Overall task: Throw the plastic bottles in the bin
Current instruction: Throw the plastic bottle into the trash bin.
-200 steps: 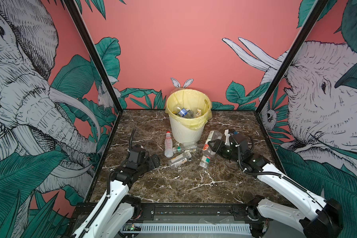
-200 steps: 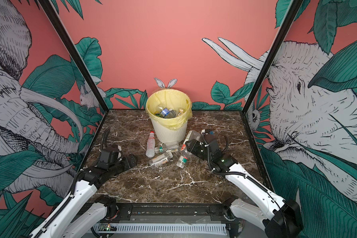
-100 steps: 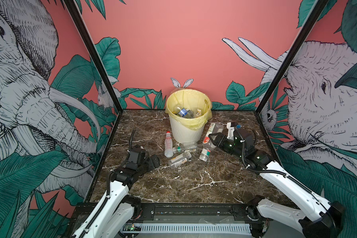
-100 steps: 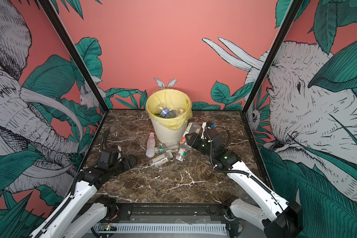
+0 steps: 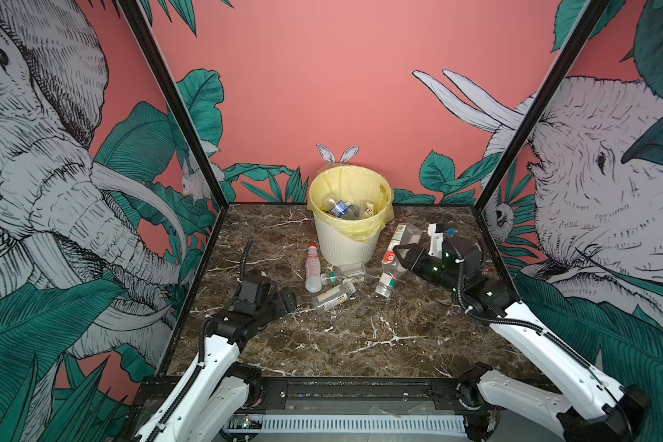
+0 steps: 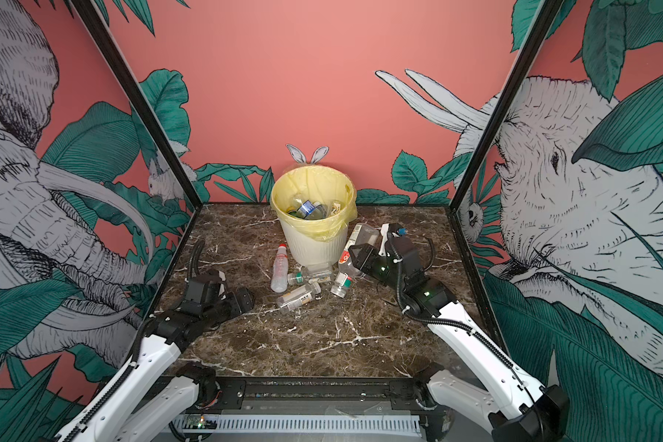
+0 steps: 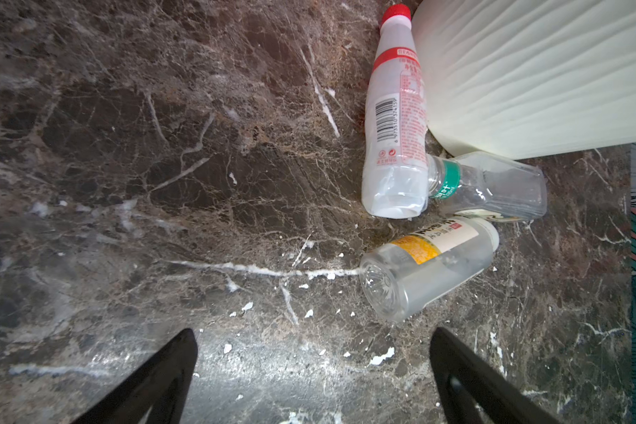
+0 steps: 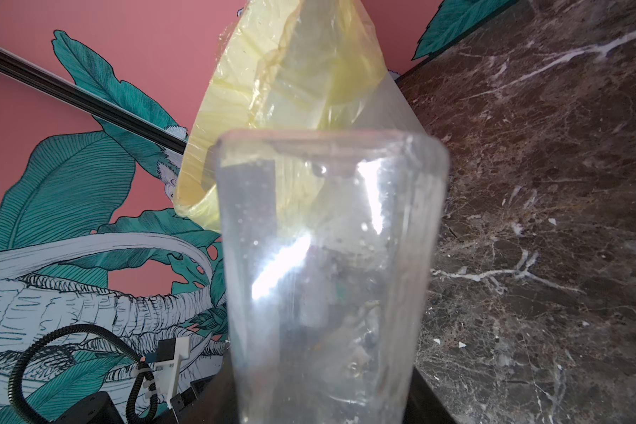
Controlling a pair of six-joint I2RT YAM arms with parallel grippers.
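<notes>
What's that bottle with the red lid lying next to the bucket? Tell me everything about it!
The red-capped bottle is slim, cloudy whitish plastic with a red cap, a red band and a printed label with a barcode. It looks empty and slightly crumpled near its base. It lies on its side on the marble table, close beside the bin, cap toward the back wall. Its base touches the neck of a clear green-banded bottle. Nothing grips it.

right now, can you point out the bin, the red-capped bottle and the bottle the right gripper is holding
bin (image 5: 341, 248): in a top view, ribbed white wall
red-capped bottle (image 7: 393, 121): left wrist view, barcode label
held bottle (image 8: 327, 238): right wrist view, clear body
</notes>
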